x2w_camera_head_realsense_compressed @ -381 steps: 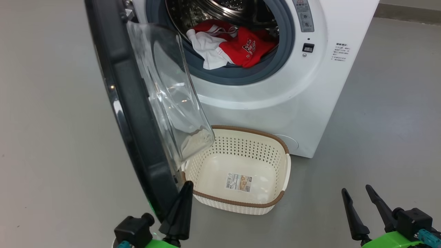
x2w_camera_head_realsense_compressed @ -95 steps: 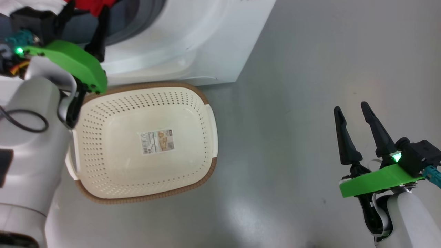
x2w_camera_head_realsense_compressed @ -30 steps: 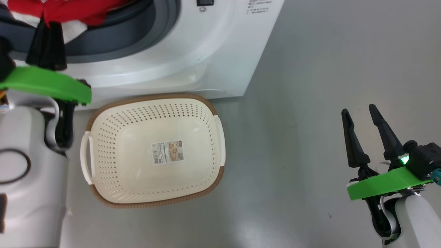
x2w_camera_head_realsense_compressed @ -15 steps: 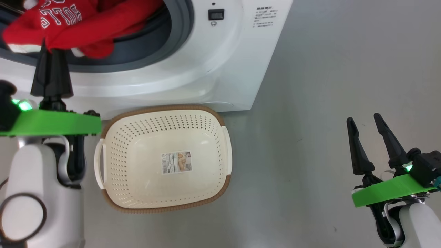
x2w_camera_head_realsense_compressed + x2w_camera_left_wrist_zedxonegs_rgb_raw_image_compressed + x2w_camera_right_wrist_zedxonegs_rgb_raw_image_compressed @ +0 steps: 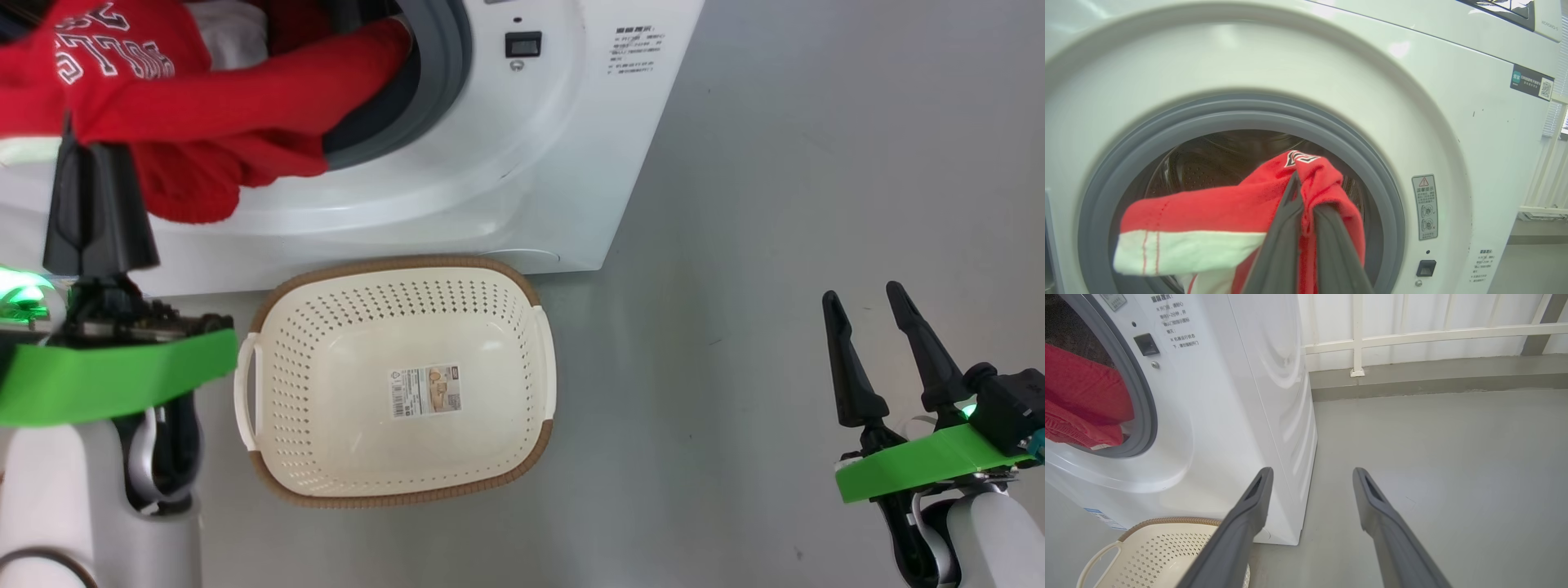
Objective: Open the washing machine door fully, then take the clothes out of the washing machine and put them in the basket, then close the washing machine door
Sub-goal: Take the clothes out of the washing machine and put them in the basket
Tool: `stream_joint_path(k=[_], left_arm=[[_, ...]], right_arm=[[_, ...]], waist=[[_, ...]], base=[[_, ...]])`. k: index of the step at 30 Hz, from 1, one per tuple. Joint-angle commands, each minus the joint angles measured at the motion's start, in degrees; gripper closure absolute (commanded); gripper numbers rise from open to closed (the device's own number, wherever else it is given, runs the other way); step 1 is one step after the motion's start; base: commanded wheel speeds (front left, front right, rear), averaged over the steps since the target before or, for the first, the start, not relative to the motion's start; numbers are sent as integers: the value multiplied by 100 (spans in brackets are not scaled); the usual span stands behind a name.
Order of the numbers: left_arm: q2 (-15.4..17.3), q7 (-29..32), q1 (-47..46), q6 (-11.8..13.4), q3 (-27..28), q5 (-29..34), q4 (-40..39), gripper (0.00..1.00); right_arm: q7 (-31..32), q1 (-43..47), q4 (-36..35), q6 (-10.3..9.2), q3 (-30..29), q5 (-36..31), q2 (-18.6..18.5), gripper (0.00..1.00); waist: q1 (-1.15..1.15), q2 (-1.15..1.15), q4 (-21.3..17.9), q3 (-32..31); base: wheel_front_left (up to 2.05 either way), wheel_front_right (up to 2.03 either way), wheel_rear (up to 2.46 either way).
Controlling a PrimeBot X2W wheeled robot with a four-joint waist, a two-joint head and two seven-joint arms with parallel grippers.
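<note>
Left jaws: mine, clamped together on the red garment [image 5: 212,106] hanging out of the washing machine [image 5: 506,163] mouth.
Garment from basket [image 5: 408,263]: beyond its far rim, leftward, higher.
Right jaws: apart, empty, well right of basket.
Nearer arm: my left, I judge.

The left gripper [image 5: 1305,200] was clamped on the red-and-white clothes [image 5: 1208,212], which stretched across the lower half of the washing machine's [image 5: 1331,73] grey-gasketed [image 5: 1376,183] opening.
</note>
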Motion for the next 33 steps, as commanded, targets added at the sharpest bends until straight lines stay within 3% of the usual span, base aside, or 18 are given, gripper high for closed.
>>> stream_joint_path(k=[1, 11, 21, 33], left_arm=[[119, -23, 110, -32, 154, 103, -196, 100], [48, -23, 505, -32, -23, 90, 114, 100], [32, -23, 643, -33, -248, -21, 1386, 100], [31, -23, 188, -33, -528, 56, 3101, 100]], right_arm=[[-37, 89, -135, 34, 118, -23, -87, 0], [-37, 23, -164, 34, 156, -29, -62, 0], [-37, -213, -222, 34, 199, -3, -35, 0], [-37, -476, -276, 34, 175, 19, 29, 0]], waist=[[0, 0, 4, 7], [0, 0, -11, 155], [0, 0, -99, 604], [0, 0, -244, 1167]], base=[[0, 0, 0], [0, 0, 0], [0, 0, 0], [0, 0, 0]])
